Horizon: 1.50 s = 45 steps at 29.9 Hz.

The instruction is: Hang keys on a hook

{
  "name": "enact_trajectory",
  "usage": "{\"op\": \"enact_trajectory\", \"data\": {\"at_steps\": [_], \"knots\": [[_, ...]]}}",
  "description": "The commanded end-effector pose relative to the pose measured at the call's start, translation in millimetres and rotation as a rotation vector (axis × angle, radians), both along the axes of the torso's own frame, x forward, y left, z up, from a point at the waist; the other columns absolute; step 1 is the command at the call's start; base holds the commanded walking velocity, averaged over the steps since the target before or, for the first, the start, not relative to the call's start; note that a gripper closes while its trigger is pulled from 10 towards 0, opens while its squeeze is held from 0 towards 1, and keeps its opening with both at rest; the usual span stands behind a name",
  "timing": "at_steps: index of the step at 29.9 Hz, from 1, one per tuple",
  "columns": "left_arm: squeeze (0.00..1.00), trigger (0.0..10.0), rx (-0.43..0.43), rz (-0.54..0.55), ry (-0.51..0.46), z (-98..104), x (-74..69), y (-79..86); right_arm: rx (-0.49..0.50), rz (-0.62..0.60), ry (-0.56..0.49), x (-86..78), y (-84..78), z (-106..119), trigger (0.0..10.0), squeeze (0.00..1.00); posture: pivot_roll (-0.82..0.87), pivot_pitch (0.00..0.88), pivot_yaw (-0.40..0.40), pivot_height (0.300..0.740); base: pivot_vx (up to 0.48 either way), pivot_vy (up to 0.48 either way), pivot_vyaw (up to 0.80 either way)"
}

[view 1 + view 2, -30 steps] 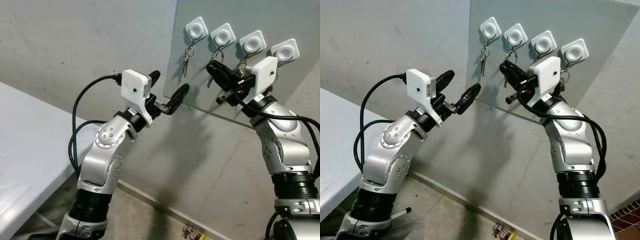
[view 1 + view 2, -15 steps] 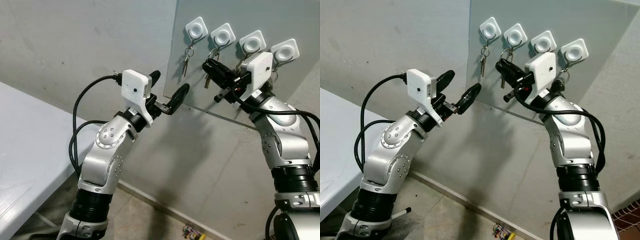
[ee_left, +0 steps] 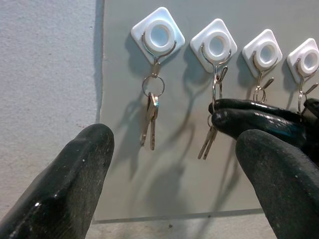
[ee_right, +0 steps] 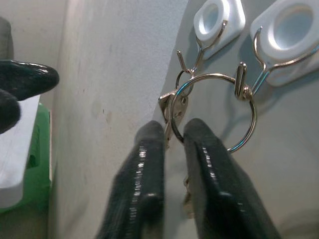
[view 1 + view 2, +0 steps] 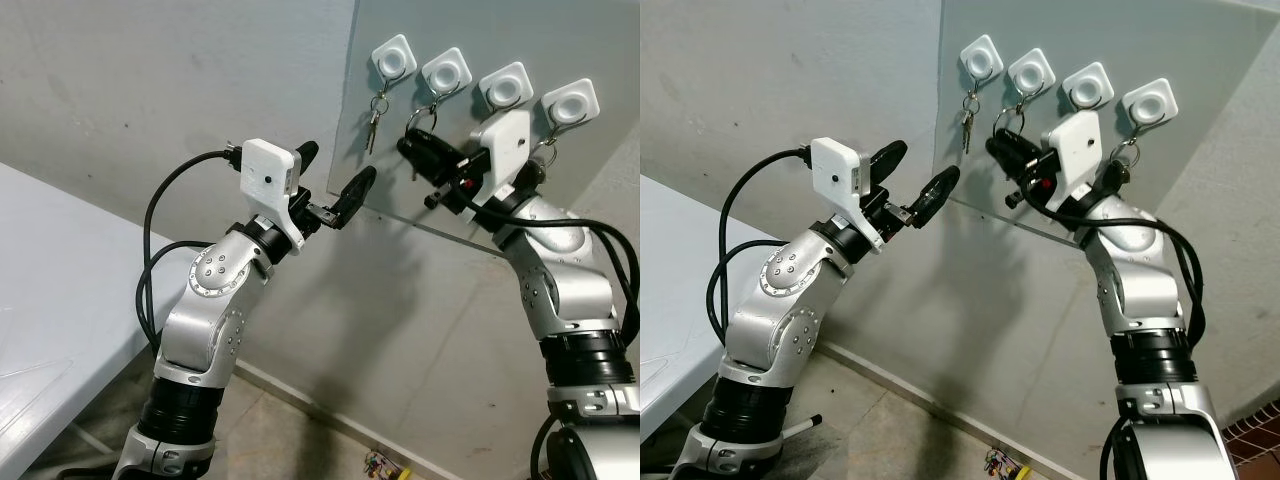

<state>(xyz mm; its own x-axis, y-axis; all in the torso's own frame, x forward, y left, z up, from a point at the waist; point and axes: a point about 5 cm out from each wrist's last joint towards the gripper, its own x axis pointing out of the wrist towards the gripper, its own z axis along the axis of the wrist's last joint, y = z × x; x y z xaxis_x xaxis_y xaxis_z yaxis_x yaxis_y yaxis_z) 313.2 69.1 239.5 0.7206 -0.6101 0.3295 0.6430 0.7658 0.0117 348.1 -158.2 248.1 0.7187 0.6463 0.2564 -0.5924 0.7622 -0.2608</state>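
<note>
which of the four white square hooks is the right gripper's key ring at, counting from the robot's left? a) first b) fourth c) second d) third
c) The right gripper, its black fingers shut on the silver keys with a large metal ring, has the ring looped at the wire of the second white square hook, beside the first white square hook that already carries a small hanging set of keys.

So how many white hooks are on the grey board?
4, in one row on the board: leftmost hook with hanging keys, second hook where the right pincer holds a key ring, third hook, and fourth hook.
</note>
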Motion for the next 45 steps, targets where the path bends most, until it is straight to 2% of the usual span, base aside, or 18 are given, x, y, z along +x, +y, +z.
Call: {"op": "enact_trajectory", "data": {"at_steps": [1,7,11,15,17,19,23,28,33,40,41,42,43,45], "knots": [[0.00,10.0,-0.004,-0.009,-0.025,7.3,-3.3,-2.2,-0.014,0.038,0.040,-2.7,5.9,-10.4,10.0,1.00,0.01,0.000,-0.084,0.711,0.000,0.000,0.00],[0.00,10.0,-0.009,-0.002,-0.023,6.4,-3.8,-2.1,0.093,0.036,0.055,-8.7,13.5,-20.9,10.0,1.00,0.02,0.000,-0.089,0.711,0.000,0.000,0.00],[0.00,10.0,-0.014,0.017,-0.023,5.5,-3.0,-1.3,0.225,0.021,0.029,-13.4,17.0,-22.2,10.0,1.00,0.02,0.000,-0.089,0.711,0.000,0.000,0.00],[0.00,10.0,-0.023,0.025,-0.020,5.5,-2.6,-1.4,0.372,-0.033,-0.051,-17.5,18.1,-13.8,10.0,1.00,0.02,0.000,-0.084,0.711,0.000,0.000,0.00],[0.00,10.0,-0.025,0.025,-0.019,5.6,-2.5,-1.4,0.394,-0.048,-0.067,-17.8,17.7,-11.7,10.0,1.00,0.02,0.000,-0.084,0.711,0.000,0.000,0.00],[0.00,10.0,-0.027,0.027,-0.017,6.0,-2.1,-2.0,0.496,-0.103,-0.110,-17.3,17.2,-0.6,10.0,1.00,0.02,0.000,-0.076,0.711,0.000,0.000,0.00],[0.00,10.0,-0.027,0.029,-0.018,6.4,-2.0,-2.0,0.543,-0.134,-0.154,-18.2,17.6,9.0,10.0,1.00,0.02,0.000,-0.076,0.711,0.000,0.000,0.00],[0.00,10.0,-0.031,0.040,-0.015,6.4,-0.9,-0.3,0.661,-0.168,-0.208,-17.7,21.1,25.2,10.0,1.00,0.02,0.000,-0.072,0.711,0.000,0.000,0.00],[0.00,10.0,-0.032,0.055,-0.017,6.1,-0.4,2.0,0.663,-0.168,-0.230,-21.9,24.4,30.2,10.0,1.00,0.02,0.000,-0.067,0.711,0.000,0.000,0.00],[0.00,10.0,-0.029,0.107,0.001,-10.4,1.7,10.0,0.447,-0.116,-0.180,-35.5,29.9,-3.2,10.0,1.00,0.01,0.000,-0.065,0.711,0.000,0.000,0.00],[0.00,10.0,-0.021,0.108,0.013,-17.6,1.6,10.7,0.384,-0.107,-0.166,-38.8,30.6,-14.2,10.0,1.00,0.01,0.000,-0.065,0.711,0.000,0.000,0.00],[0.00,10.0,-0.021,0.108,0.013,-17.6,1.6,10.7,0.384,-0.107,-0.166,-38.8,30.6,-14.2,10.0,1.00,0.01,0.000,-0.065,0.711,0.000,0.000,0.00],[0.00,10.0,-0.004,0.108,0.019,-24.3,1.3,11.2,0.328,-0.090,-0.151,-42.2,32.0,-23.4,10.0,1.00,0.01,0.000,-0.063,0.711,0.000,0.000,0.00],[0.00,10.0,0.008,0.107,0.016,-29.2,1.1,12.0,0.318,-0.082,-0.130,-44.2,32.6,-30.2,10.0,1.00,0.01,0.000,-0.062,0.711,0.000,0.000,0.00]]}}
